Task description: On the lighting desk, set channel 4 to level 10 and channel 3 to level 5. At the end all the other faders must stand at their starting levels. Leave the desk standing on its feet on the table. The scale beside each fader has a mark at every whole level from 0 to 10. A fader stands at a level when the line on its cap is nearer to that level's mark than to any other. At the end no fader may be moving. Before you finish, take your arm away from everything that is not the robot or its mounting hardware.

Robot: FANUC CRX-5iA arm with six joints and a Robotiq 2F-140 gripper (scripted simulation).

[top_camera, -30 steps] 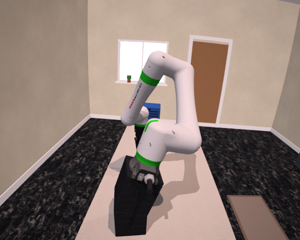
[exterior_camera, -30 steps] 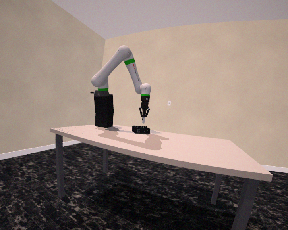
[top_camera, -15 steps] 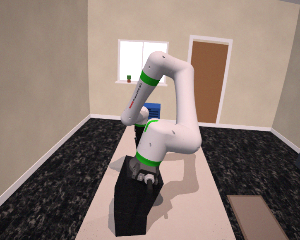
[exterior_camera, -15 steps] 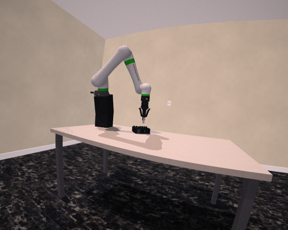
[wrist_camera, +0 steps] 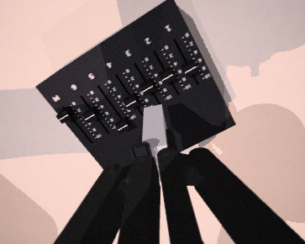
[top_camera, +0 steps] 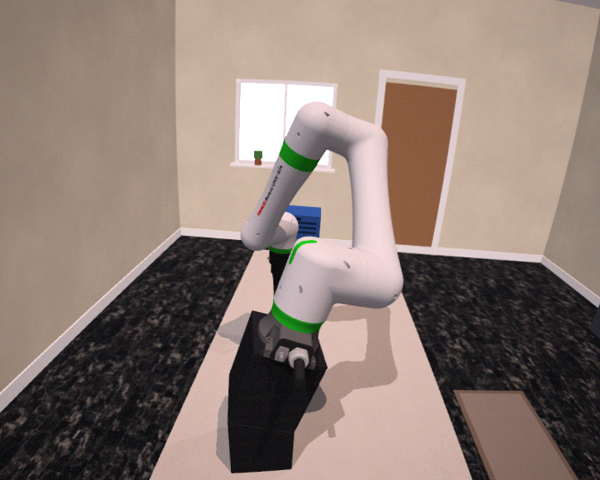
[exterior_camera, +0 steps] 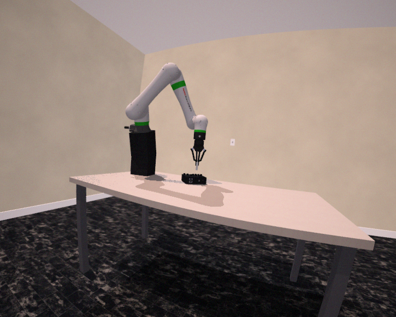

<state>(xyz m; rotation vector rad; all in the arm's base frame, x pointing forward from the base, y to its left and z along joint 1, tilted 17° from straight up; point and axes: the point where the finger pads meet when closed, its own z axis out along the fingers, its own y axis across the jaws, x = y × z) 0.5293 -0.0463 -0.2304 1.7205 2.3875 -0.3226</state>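
The black lighting desk [wrist_camera: 133, 84] stands flat on the table, and it also shows in the exterior view [exterior_camera: 193, 178]. Its lanes are labelled 1 to 6 and M. The caps of lane 1 [wrist_camera: 191, 69], lane 2 [wrist_camera: 167, 76], lane 3 [wrist_camera: 147, 87] and lane 4 [wrist_camera: 131, 102] stand in a rising line. One cap [wrist_camera: 123, 126], by my count lane 5's, stands farthest from the labels. My gripper [wrist_camera: 155, 119] [exterior_camera: 196, 166] is shut and empty. It hangs a little above the desk, over the near end of lanes 3 and 4. It touches no cap.
The arm's black pedestal [exterior_camera: 142, 152] stands on the table behind the desk. In the top view the arm hides the desk and the gripper. A blue box [top_camera: 304, 219] shows beyond the arm. A brown mat [top_camera: 511, 433] lies on the floor at the right.
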